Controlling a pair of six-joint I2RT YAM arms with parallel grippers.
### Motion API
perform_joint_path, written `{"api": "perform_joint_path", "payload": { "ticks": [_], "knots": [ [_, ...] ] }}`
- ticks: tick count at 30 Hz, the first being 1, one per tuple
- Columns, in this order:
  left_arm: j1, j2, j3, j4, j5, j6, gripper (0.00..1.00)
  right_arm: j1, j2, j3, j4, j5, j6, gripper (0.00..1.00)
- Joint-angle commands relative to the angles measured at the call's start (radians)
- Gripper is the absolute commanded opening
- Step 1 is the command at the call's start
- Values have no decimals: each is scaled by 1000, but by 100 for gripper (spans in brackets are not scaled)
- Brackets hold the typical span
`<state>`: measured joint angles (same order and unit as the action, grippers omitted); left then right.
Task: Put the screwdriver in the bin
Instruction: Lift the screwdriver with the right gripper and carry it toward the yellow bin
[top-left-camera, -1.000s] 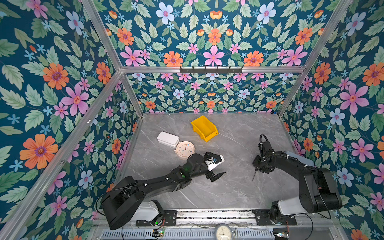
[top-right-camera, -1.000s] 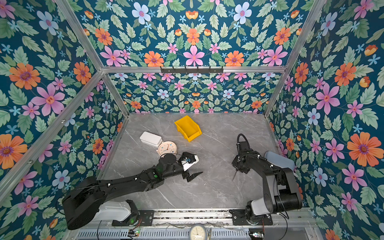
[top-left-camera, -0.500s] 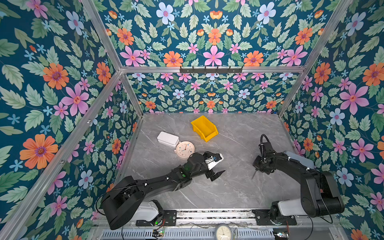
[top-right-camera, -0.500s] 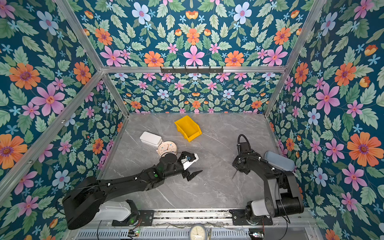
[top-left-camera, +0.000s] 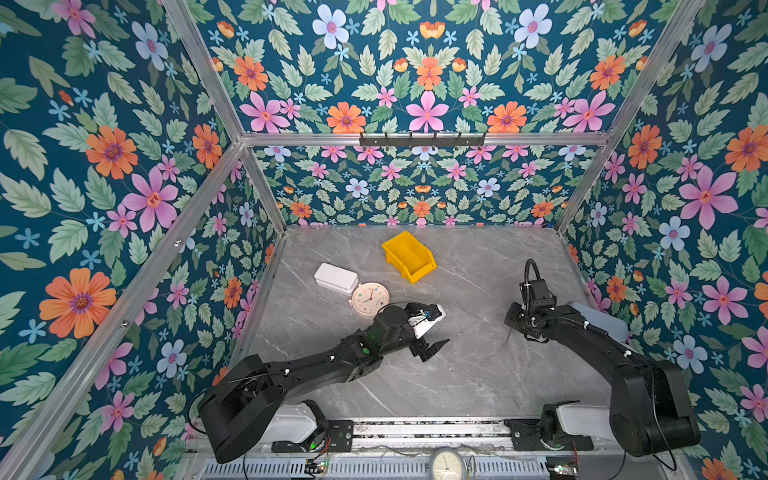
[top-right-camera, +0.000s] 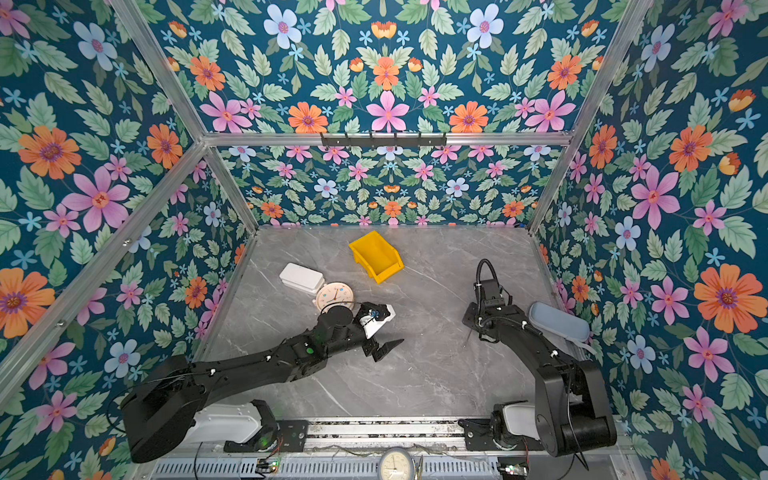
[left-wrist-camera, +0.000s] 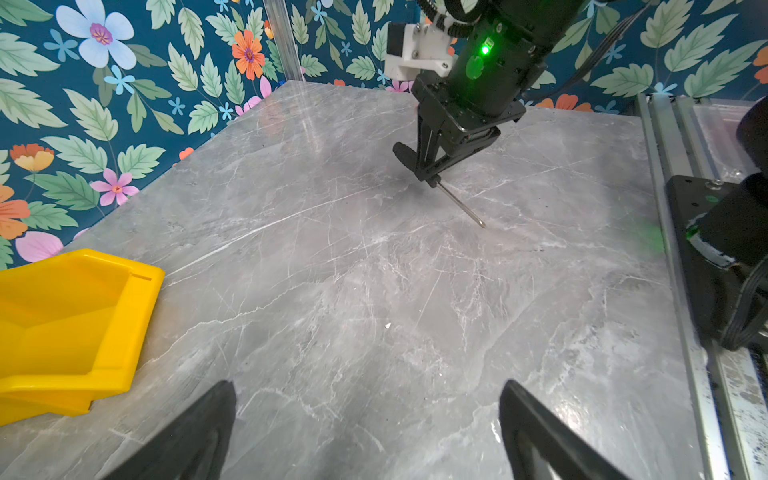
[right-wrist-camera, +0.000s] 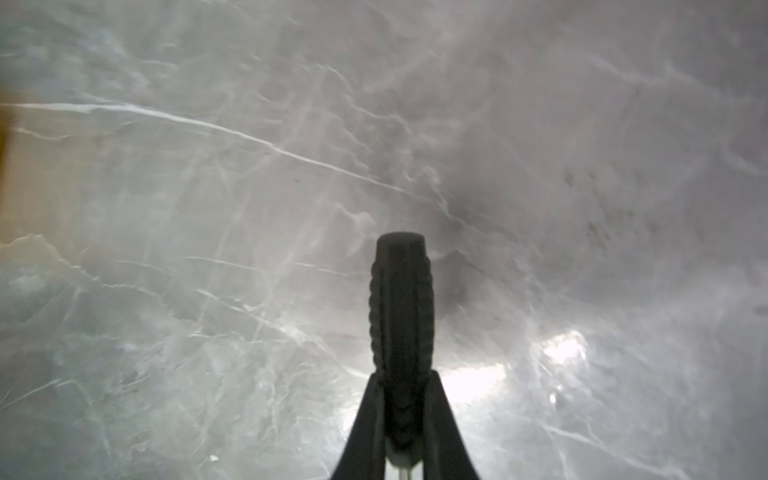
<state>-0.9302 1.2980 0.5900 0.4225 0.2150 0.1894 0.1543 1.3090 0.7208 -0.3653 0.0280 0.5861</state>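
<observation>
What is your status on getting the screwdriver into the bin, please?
Right gripper shut on screwdriver, shaft angled down toward table. Left gripper open, empty. Bin empty, at the back. Nothing between screwdriver and bin.

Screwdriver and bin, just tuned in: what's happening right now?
The right end effector is shut on the screwdriver by its black handle, with the shaft slanting down toward the marble tabletop. The yellow bin sits empty farther back, well apart from the tool, so the drop is not yet done. The left end effector is open and holds nothing, mid-table near the clock.
</observation>
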Motion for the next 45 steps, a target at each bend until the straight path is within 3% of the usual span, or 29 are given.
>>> {"api": "perform_joint_path", "payload": {
  "ticks": [1, 14, 25, 35, 45],
  "knots": [
    [7, -18, -5, -16, -19, -5, 100, 25, 4, 32, 43, -6, -63, 0],
    [37, -131, -60, -57, -51, -17, 100, 140, 59, 106, 214, -104, -250, 0],
    [60, -253, -96, -157, -110, -22, 100, 238, 245, 311, 313, -124, -458, 0],
    [173, -412, -136, -256, -127, -59, 100, 317, 505, 605, 370, -123, -476, 0],
    [199, -480, -142, -305, -213, -57, 100, 364, 736, 907, 393, -64, -351, 0]
  ]
}}
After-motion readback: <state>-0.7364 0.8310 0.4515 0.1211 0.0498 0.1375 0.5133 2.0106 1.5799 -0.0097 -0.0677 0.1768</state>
